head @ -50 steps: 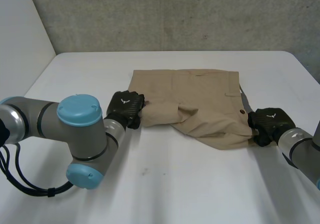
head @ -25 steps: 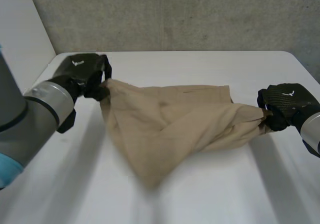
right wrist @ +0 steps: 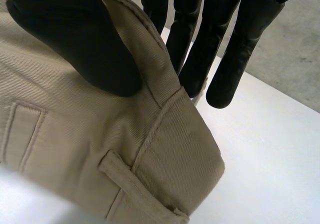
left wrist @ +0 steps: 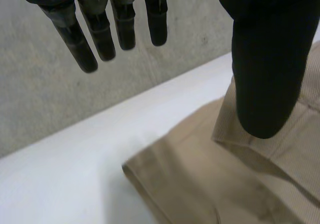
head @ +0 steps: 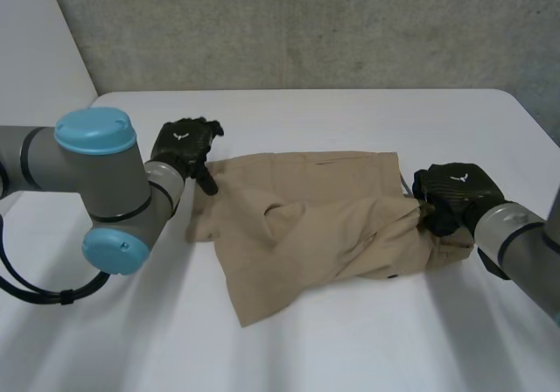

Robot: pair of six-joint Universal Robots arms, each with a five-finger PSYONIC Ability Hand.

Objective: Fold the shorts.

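Tan twill shorts (head: 306, 226) lie rumpled mid white table (head: 367, 348), no clean fold yet, most work left; left hand (head: 184, 147) straight-fingered, holding nothing beside one end; right hand (head: 451, 195) pinches the opposite edge between thumb and fingers.

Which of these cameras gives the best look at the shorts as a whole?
The head view: all of the rumpled shorts show, end to end. The left wrist view shows a hemmed edge by the left hand; the right wrist view, the waistband pinched by the right hand.

No legible text or numbers, white emblem (head: 182, 135) on left hand (head: 187, 150), another on right hand (head: 453, 194)
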